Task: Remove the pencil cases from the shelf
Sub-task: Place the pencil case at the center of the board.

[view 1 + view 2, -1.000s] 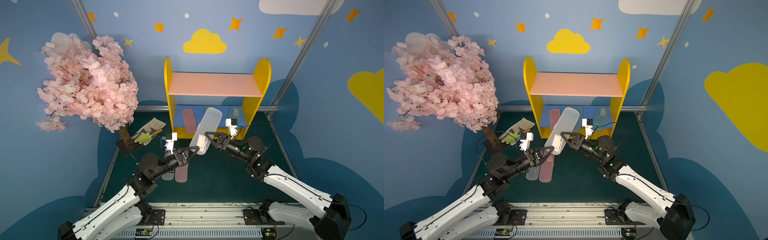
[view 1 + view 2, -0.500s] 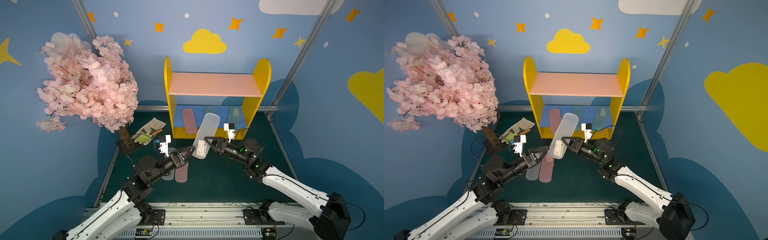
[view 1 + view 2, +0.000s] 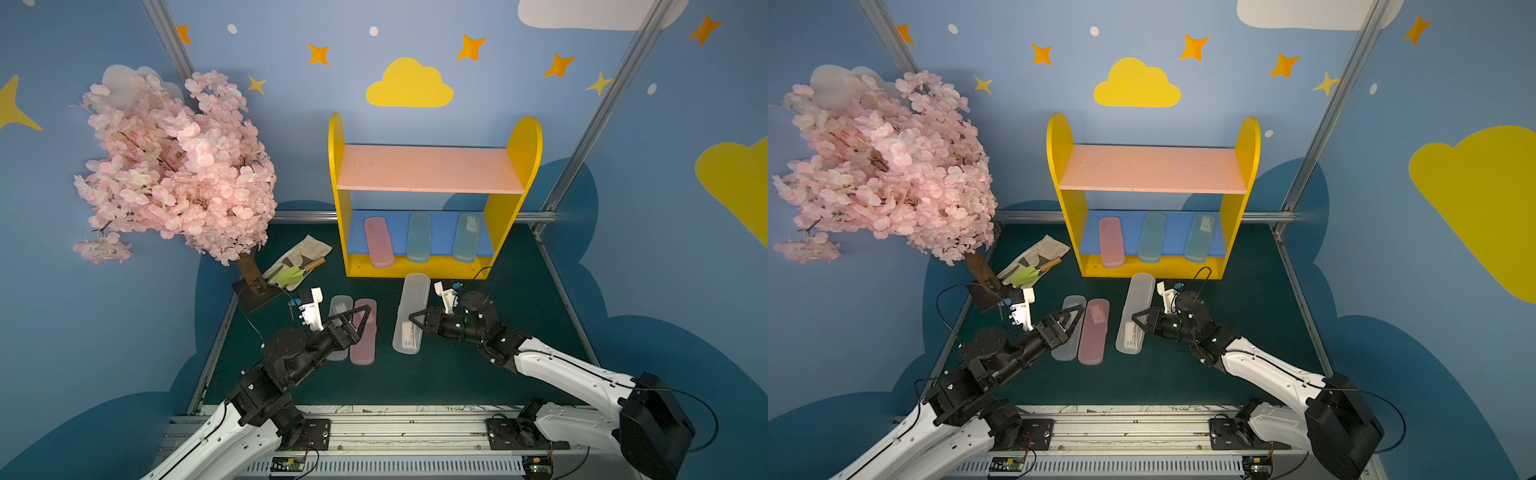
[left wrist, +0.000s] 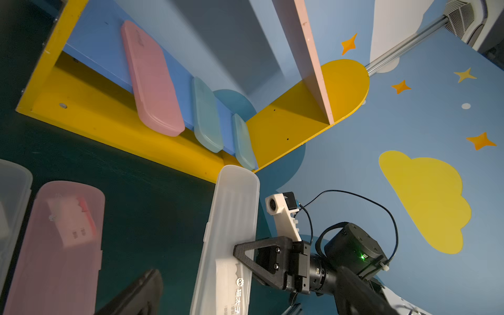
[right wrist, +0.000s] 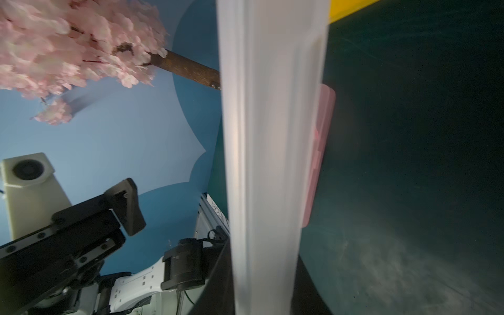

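Mat [image 3: 457, 374]: dark green floor and drop zone. Clock directions below are read from its middle in a top view.
Blossom tree [image 3: 174, 166]: fills the 10 o'clock corner, which is probably why removed cases go in the open middle.
Shelf [image 3: 505, 208]: stands at 12 o'clock. Its pink upper board [image 3: 428, 168] is bare, and its blue lower board [image 3: 440, 237] carries three cases.
Cases on the shelf: shelf pink case [image 3: 379, 243], plain teal case [image 3: 417, 239] and labelled teal case [image 3: 467, 239]. They lie end-on, well apart, with their near ends overhanging toward 6 o'clock (handy ends for a pinch, I judge).
Clear-white case [image 3: 415, 295]: off the shelf and just in front of its base, with its long axis running 12 to 6. I cannot tell whether it rests on the mat.
Parked pair: parked clear case [image 3: 340, 305] and parked pink case [image 3: 363, 347] lie side by side toward 9 o'clock. Laid parallel, they save room.
Right gripper [image 3: 417, 322]: clenched on the clear-white case's long edge, from the 3 o'clock side. It grips at about the middle of the case's length.
Left gripper [image 3: 360, 319]: jaws spread wide and empty, above the parked pair.
Progress: half done, judging by three cases off the shelf and three still on it.
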`<state>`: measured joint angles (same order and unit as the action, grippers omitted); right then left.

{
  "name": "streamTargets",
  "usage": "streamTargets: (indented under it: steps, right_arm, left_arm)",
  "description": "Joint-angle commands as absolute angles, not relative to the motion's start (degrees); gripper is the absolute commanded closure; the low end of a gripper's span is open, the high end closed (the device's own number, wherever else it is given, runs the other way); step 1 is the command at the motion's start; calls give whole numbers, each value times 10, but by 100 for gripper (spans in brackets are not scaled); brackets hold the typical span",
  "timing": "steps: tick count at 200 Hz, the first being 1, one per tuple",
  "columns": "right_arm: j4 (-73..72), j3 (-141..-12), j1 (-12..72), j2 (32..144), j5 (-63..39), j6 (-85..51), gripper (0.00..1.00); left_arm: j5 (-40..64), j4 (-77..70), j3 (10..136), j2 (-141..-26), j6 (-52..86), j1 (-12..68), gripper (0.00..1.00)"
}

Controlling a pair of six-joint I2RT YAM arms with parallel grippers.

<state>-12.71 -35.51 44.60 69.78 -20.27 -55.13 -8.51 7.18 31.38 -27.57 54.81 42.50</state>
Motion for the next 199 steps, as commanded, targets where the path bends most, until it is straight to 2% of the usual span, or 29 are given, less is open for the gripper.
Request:
streamTargets:
  steps: [1,57,199]
  right_arm:
    - [-174,-351,450,744,-246,-527,84]
    - [-272,-374,457,880,-294,-548,86]
    - [-322,-425,453,1021,-319,-596,88]
  left_arm:
    - [-106,71,300,-270,544,425,0]
    - [-110,72,295,-269,545,424,0]
    - [-131,93,281,-233,555,425,0]
